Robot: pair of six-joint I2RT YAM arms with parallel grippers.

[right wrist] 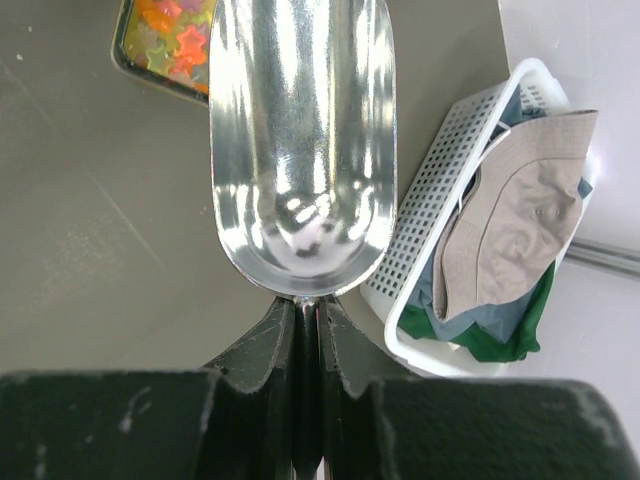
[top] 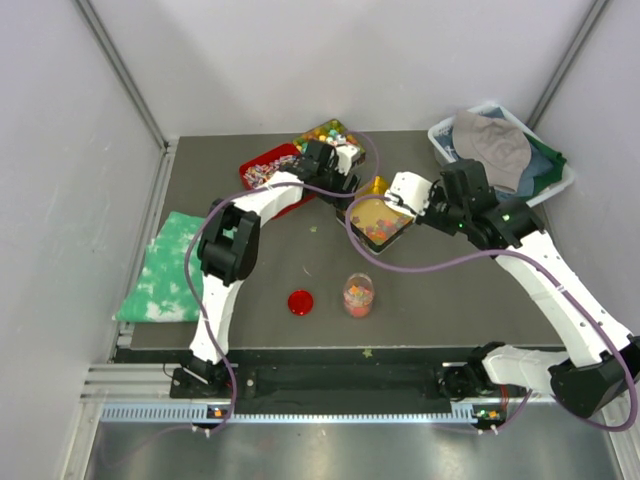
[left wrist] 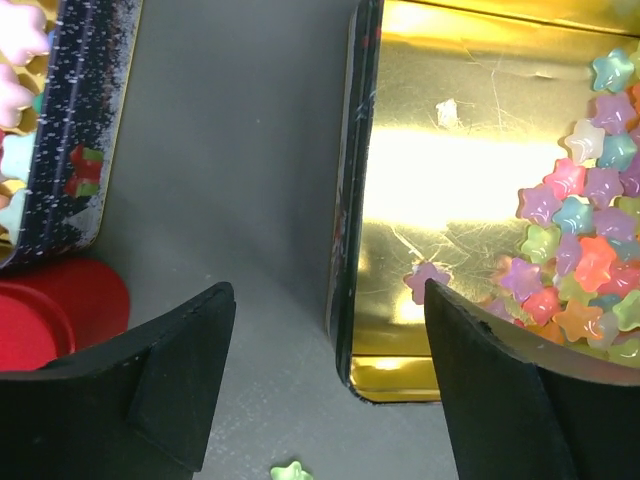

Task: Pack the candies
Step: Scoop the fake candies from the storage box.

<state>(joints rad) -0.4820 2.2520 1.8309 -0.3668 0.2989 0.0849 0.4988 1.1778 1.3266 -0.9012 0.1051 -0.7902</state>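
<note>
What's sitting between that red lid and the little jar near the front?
Nothing: the top view shows only bare dark table between the red lid and the jar.

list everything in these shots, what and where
gold rectangular tin: one, table centre
small glossy star-shaped candies: many, mixed colours, in the gold tin; one green loose on the table
dark speckled tin: one, beside the gold tin
red tray: one, far side, holding sweets
clear jar: one, holding candies, near front
round red lid: one, left of the jar
green-and-white cloth: one, table's left edge
white plastic basket: one, far right, holds tan hat and clothes
metal scoop: one, silver, empty, in right pincer
left pincer: black, open, over gold tin's edge
right pincer: black, shut on scoop handle
</note>
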